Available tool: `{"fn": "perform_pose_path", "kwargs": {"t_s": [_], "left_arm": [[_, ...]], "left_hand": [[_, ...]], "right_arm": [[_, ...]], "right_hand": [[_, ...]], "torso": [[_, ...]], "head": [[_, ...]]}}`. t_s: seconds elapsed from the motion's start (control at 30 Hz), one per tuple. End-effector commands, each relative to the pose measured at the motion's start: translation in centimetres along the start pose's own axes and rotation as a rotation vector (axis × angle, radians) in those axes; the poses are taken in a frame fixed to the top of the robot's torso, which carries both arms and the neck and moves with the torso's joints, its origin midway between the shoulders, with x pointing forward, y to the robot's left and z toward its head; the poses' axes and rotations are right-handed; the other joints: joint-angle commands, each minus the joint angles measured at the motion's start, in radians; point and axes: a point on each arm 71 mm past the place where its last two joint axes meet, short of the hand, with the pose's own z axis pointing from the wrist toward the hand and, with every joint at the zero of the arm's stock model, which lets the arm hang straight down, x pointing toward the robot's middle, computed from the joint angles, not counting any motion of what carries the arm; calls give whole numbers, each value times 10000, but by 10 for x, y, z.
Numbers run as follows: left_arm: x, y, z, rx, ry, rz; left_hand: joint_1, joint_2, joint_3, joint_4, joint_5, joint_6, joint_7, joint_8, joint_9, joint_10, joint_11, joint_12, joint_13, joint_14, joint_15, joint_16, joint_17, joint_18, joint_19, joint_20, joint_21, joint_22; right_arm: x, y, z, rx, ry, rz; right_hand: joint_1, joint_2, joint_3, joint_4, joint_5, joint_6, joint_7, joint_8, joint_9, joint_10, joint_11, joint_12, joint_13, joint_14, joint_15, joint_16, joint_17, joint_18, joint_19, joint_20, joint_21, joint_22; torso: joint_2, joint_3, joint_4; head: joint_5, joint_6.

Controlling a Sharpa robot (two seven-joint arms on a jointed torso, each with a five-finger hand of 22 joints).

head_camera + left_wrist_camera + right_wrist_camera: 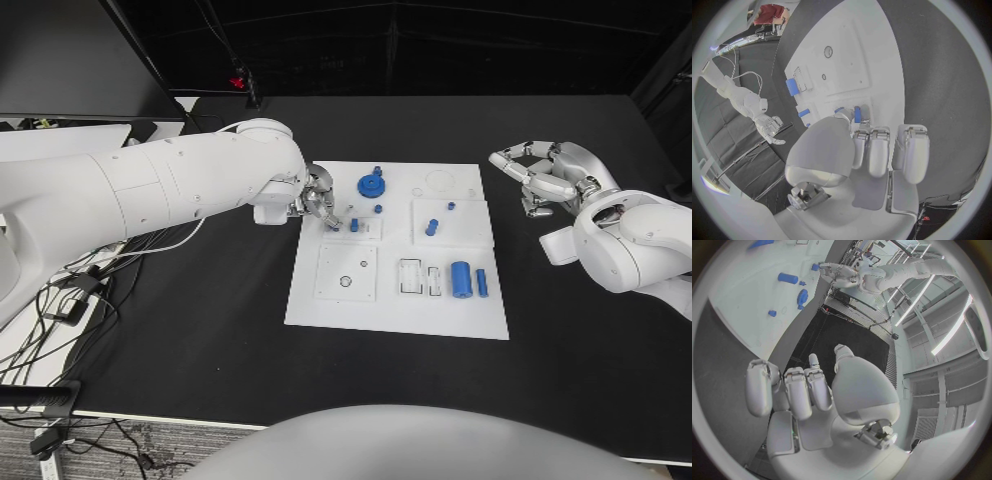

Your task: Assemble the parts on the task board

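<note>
Left hand [315, 203] is over the left edge of the task board [398, 322], fingers curled down onto a small blue peg [353, 225] in the upper-left block; left wrist view shows that peg [857, 114] pinched between thumb and a fingertip [861, 135], standing roughly upright against the white block. Right hand [539, 178] hangs off the board's right edge, above bare black table [216, 340], well apart from every part; fingers loosely curled, nothing in them, right wrist view confirms [811, 390].

Parts on the board: blue gear-like disc [372, 184] near the top centre, just beside the left hand; short blue pin [378, 209] below it; small stud [450, 206] and a tilted pin [431, 227] on the upper-right block; large blue cylinder [460, 279] with a thin blue bar [480, 282] right beside it at lower right. Lower-left block has a round hole [343, 281], unfilled.
</note>
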Motion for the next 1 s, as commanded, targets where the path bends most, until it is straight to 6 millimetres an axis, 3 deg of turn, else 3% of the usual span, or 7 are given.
{"fn": "perform_pose_path", "kwargs": {"t_s": [0.03,0.57,0.83,1.0], "left_arm": [[2,1,1,-80,139,53],[5,-2,3,-19,394,175],[6,-2,4,-49,512,236],[6,-2,4,-41,551,227]], "left_hand": [[333,444,199,-124,35,118,-146,28,-10,1044,-75,-55,2602,1043,-76,9,2635,-141,1044,-81,32,2635],[285,420,258,-120,4,102,-137,17,-11,1044,-65,-55,2602,1043,-73,9,2635,-141,1044,-80,32,2635],[265,408,285,-121,-14,94,-133,12,-12,1044,-62,-55,2602,1043,-72,9,2635,-141,1044,-80,32,2635],[201,385,345,-117,-81,87,-123,8,-11,1044,-53,-55,2602,1043,-66,9,2635,-141,1044,-77,32,2635]], "right_arm": [[0,1,0,-78,8,12],[1,2,1,-94,23,18],[2,2,1,-92,15,18],[1,2,0,-82,-7,12]], "right_hand": [[10,108,-46,-7,57,-77,717,48,-10,1022,71,24,2628,1057,58,25,2632,175,-23,21,-29,1993],[10,108,-46,-7,57,-77,717,48,-10,1022,71,24,2628,1057,58,25,2632,175,-23,21,-29,1993],[10,108,-46,-7,57,-77,717,48,-10,1022,71,24,2628,1057,58,25,2632,175,-23,21,-29,1993],[38,111,-75,-8,71,-97,721,76,-27,1022,75,24,2628,1057,62,25,2632,179,-35,26,-44,1987]], "torso": [[2,1,-1],[3,1,-16],[7,1,-9],[0,3,-6]], "head": [[-8,-9],[28,-56],[-5,-3],[-35,-48]]}}
